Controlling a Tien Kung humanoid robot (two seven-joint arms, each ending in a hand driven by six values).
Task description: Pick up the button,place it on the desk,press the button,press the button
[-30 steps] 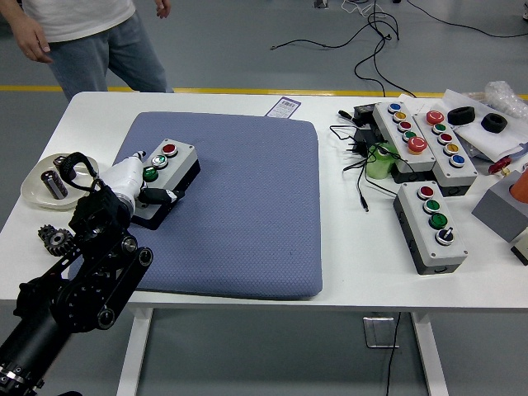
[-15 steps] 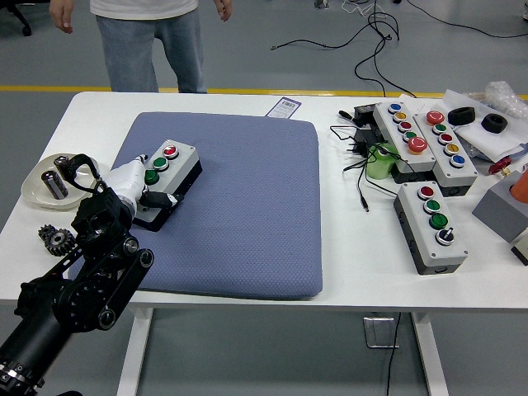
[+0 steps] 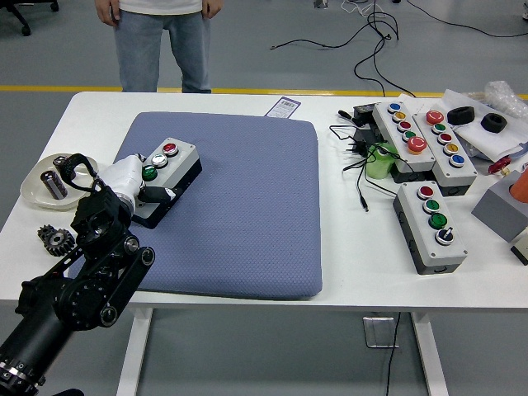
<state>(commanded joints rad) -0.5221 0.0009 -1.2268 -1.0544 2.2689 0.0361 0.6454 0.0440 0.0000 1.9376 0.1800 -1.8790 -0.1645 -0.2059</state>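
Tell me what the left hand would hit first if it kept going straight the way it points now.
The left hand points up and right across the blue mat. It would likely meet the grey button box first, already right at its fingers; contact is unclear.

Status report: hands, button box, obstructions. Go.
Left hand at the button box on the blue mat, fingers on its near end. Right hand not in view. Person standing at far side, hands off the table.
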